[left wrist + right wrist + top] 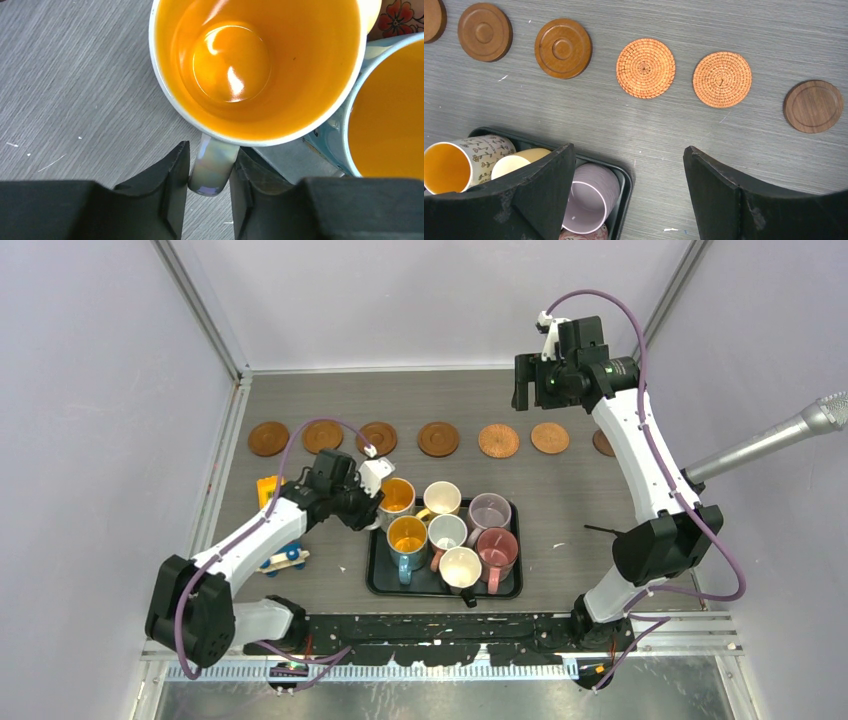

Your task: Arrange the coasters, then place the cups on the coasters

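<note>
Seven brown coasters lie in a row across the table's far side, from the leftmost coaster (268, 438) to the rightmost coaster (603, 443), which is half hidden by my right arm. Several show in the right wrist view, among them a woven orange coaster (645, 68). Several cups stand packed in a black tray (445, 592). My left gripper (372, 502) (212, 152) is shut on the handle (212, 172) of the white cup with an orange inside (397, 496) (260, 65) at the tray's far left corner. My right gripper (525, 380) (629, 150) hangs open and empty high over the coaster row.
A blue cup with an orange inside (390, 130) touches the held one. A lilac cup (589, 197) sits at the tray's far right corner. A yellow toy block (268, 490) and a small wheeled toy (285, 558) lie left of the tray. A microphone (790, 435) juts in from the right.
</note>
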Controlling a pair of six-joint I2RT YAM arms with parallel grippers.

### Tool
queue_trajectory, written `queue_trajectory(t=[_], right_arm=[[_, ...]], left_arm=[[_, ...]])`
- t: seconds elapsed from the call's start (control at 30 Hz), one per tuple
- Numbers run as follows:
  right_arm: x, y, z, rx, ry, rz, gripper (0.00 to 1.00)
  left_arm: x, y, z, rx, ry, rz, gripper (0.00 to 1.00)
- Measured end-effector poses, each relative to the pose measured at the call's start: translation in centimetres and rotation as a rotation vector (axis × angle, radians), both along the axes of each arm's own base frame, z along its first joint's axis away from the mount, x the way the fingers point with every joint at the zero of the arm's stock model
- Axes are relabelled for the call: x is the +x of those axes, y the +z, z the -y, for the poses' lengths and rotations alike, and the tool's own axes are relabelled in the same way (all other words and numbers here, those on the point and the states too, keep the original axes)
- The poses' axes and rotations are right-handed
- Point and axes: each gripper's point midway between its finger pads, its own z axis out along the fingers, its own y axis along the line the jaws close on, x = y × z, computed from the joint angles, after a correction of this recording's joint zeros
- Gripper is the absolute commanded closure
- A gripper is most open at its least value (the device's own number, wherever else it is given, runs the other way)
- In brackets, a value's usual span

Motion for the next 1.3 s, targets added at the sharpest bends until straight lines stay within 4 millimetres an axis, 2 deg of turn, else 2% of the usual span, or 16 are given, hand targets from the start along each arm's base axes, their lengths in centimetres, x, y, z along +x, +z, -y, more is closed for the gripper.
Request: queue_trajectory(t=[0.13, 0.23, 0.27, 0.57, 1.03, 1.13, 1.3], right_arm=[[0.0, 0.0, 0.0, 0.0, 0.0, 0.0, 0.17], [0.0, -0.1, 0.0, 0.0, 0.001, -0.002, 0.16], [0.0, -0.1, 0.0, 0.0, 0.001, -0.002, 0.17], [0.0, -0.1, 0.0, 0.0, 0.001, -0.003, 0.17], [-0.1, -0.4, 0.0, 0.0, 0.003, -0.012, 0.16], [-0.1, -0.4, 0.0, 0.0, 0.004, -0.012, 0.17], [-0.2, -0.4, -0.1, 0.003, 0.007, -0.012, 0.16]], left_arm=[[-0.1, 0.4, -0.1, -0.009, 0.015, 0.009, 0.83], [-0.3, 0.5, 0.0, -0.019, 0.011, 0.007, 0.99], [-0.3, 0.5, 0.1, -0.021, 0.009, 0.005, 1.0], [-0.5, 0.9, -0.3, -0.03, 0.02, 0.021, 1.0], [0.3, 3.4, -1.4, -0.045, 0.065, 0.123, 1.0], [1.4, 4.5, -2.5, -0.058, 0.124, 0.133, 1.0], [5.4, 8.0, -5.1, -0.098, 0.254, 0.199, 1.0]])
